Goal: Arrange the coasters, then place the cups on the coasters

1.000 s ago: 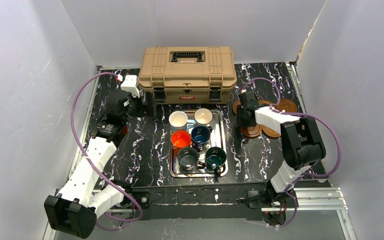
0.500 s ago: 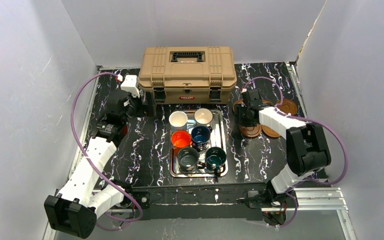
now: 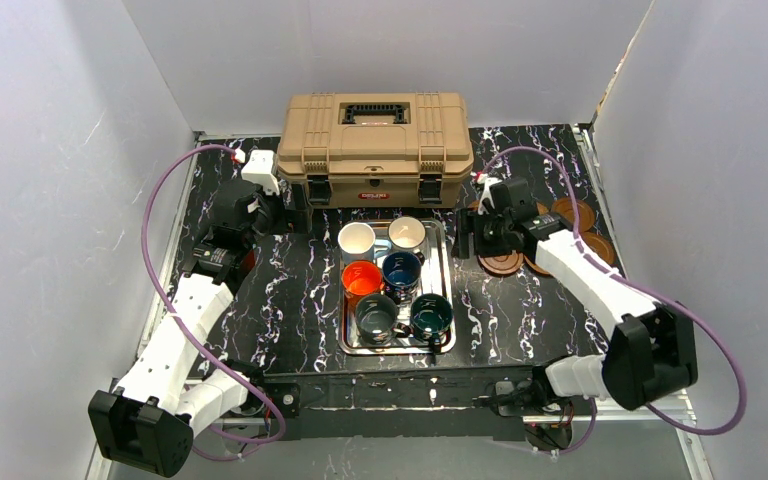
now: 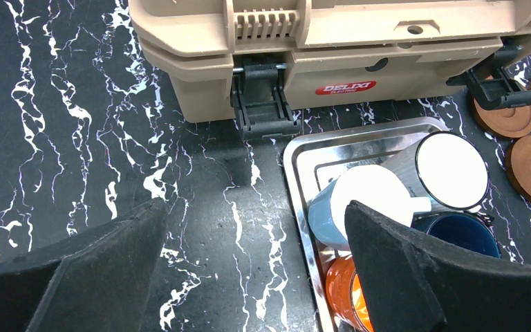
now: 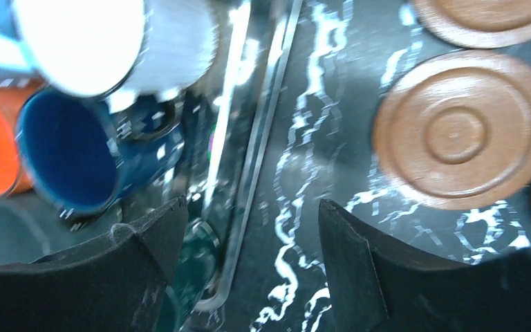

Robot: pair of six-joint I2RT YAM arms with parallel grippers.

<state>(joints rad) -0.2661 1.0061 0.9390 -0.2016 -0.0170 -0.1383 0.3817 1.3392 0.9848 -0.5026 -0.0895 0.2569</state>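
Observation:
Several brown ringed coasters lie flat on the table right of the steel tray; one fills the upper right of the right wrist view. The cups stand together in the tray: two cream-white, orange, navy, grey-green and teal. My right gripper hangs open and empty over the tray's right rim, between the cups and the coasters. My left gripper is open and empty above bare table, left of the tray by the toolbox front.
A tan toolbox stands shut at the back centre, close behind the tray. White walls enclose the table on three sides. The black marbled tabletop shows left of the tray.
My right gripper has moved left off the coasters toward the tray's edge and its jaws have widened; the right elbow has swung down and out. The left arm has not moved.

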